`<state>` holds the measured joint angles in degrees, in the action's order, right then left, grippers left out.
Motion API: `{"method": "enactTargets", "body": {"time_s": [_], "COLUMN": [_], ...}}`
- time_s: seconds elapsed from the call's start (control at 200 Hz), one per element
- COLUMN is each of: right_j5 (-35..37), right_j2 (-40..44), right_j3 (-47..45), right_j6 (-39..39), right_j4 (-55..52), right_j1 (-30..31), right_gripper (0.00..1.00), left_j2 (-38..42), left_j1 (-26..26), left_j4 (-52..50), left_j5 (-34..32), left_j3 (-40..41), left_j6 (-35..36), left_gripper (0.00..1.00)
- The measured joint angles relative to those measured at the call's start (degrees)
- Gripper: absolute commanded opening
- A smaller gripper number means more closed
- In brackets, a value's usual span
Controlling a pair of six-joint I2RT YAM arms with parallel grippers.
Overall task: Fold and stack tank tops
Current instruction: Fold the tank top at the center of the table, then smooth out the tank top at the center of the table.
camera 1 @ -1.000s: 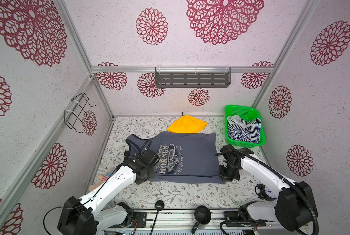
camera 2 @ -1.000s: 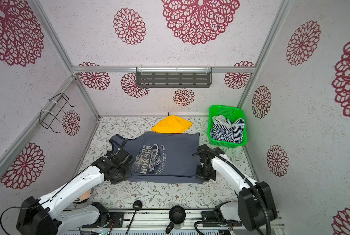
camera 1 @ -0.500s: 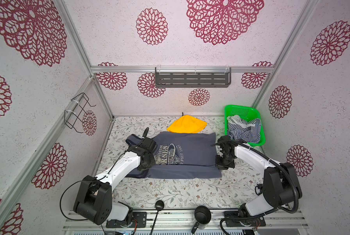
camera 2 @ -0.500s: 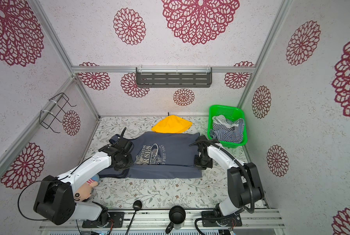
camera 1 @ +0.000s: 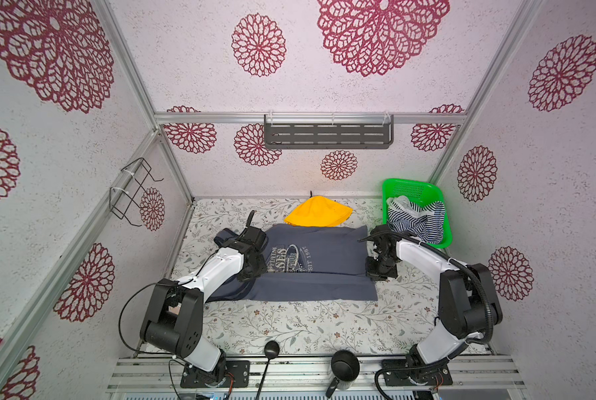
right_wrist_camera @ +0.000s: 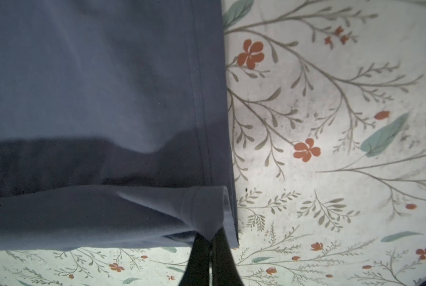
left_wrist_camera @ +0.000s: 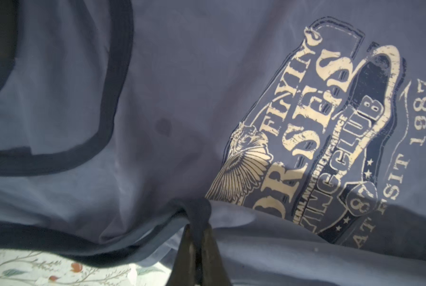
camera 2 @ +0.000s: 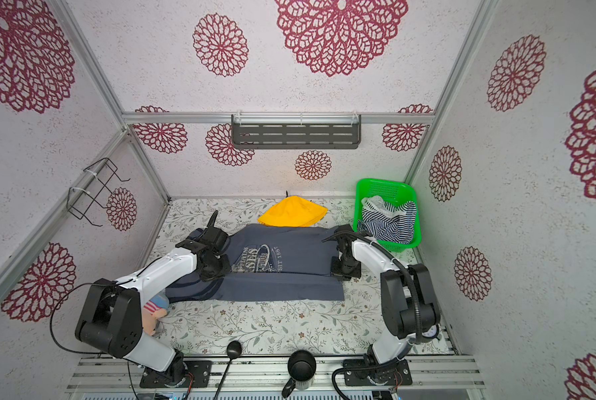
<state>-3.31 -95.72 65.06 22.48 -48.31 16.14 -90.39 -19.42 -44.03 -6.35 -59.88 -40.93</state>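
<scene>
While you were only partway into the first fold, nothing was stacked yet. The grey top [camera 1: 324,258] lay spread on the table [camera 1: 289,325] with one long edge pulled up over its middle. The striped top [camera 1: 416,221] sat bunched in the green basket [camera 1: 412,182], not folded at all. Your left gripper [left_wrist_camera: 197,224] was pinched tight on the grey top's dark trim and your right gripper [right_wrist_camera: 213,239] on its hem corner, so the cloth sat right at both tips.

The yellow hat [camera 2: 293,213] touches the folded grey-blue tank top [camera 2: 289,284].
</scene>
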Motion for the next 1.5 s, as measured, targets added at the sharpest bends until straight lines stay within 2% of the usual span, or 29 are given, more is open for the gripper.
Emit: {"method": "enactTargets", "body": {"time_s": [0.26,0.3,0.355,0.39,0.45,0.49,0.555,0.626,0.756,0.841,0.986,1.041,1.091,1.196,1.336,1.501], "right_j5": [0.0,0.0,0.0,0.1,0.1,0.2,0.2,0.1,-1.0,-2.4,-4.5,-4.5,-4.3,-3.8,-2.2,-1.2], "right_j2": [-4.8,-5.4,-6.4,-7.0,-8.0,-8.2,-7.9,-6.3,0.3,3.7,3.6,2.9,2.1,-0.6,-5.6,-9.4], "right_j3": [2.6,3.0,3.9,4.7,6.4,7.5,8.7,8.5,2.5,-2.2,-7.4,-8.2,-8.2,-5.7,0.9,7.7], "right_j6": [-0.6,-0.6,-0.8,-1.1,-1.7,-1.8,-2.5,-3.1,-3.5,-3.0,-1.8,-1.7,-1.7,-1.9,-1.9,-2.4], "right_j4": [2.0,2.4,2.8,3.1,3.6,3.8,4.1,4.9,6.3,7.1,8.9,9.4,9.8,10.7,12.0,13.6], "right_j1": [-0.6,-0.8,-1.2,-1.6,-2.5,-3.0,-3.5,-3.8,-2.3,0.6,4.2,4.3,4.1,3.4,2.2,0.5], "right_gripper": [0.01,0.12,0.29,0.4,0.54,0.57,0.58,0.54,0.35,0.26,0.23,0.23,0.23,0.24,0.27,0.28], "left_j2": [-4.7,-5.4,-6.5,-7.2,-8.4,-9.1,-9.2,-8.1,-2.4,1.4,0.7,-0.8,-2.1,-5.3,-10.1,-12.5], "left_j1": [1.4,1.7,2.1,2.5,3.4,3.9,4.4,4.6,3.4,0.3,-6.9,-8.4,-8.5,-5.7,-1.5,0.5], "left_j4": [1.3,1.6,1.9,2.2,2.2,2.1,1.8,1.6,1.8,3.4,7.2,8.5,9.7,11.7,13.3,15.1], "left_j5": [0.8,0.9,0.9,0.9,0.7,0.5,-0.2,-0.8,-0.1,1.5,4.7,5.7,6.0,6.3,5.9,5.4], "left_j3": [-2.1,-2.4,-3.0,-3.5,-4.7,-5.9,-7.7,-9.2,-7.7,-4.3,0.6,2.0,2.9,2.8,-1.8,-8.1], "left_j6": [1.8,2.0,2.6,2.9,3.3,3.5,4.0,4.3,2.6,-0.9,-6.0,-7.2,-7.5,-7.5,-6.2,-4.3], "left_gripper": [0.0,0.13,0.48,0.64,0.74,0.76,0.77,0.73,0.52,0.43,0.37,0.37,0.41,0.43,0.46,0.48]}}
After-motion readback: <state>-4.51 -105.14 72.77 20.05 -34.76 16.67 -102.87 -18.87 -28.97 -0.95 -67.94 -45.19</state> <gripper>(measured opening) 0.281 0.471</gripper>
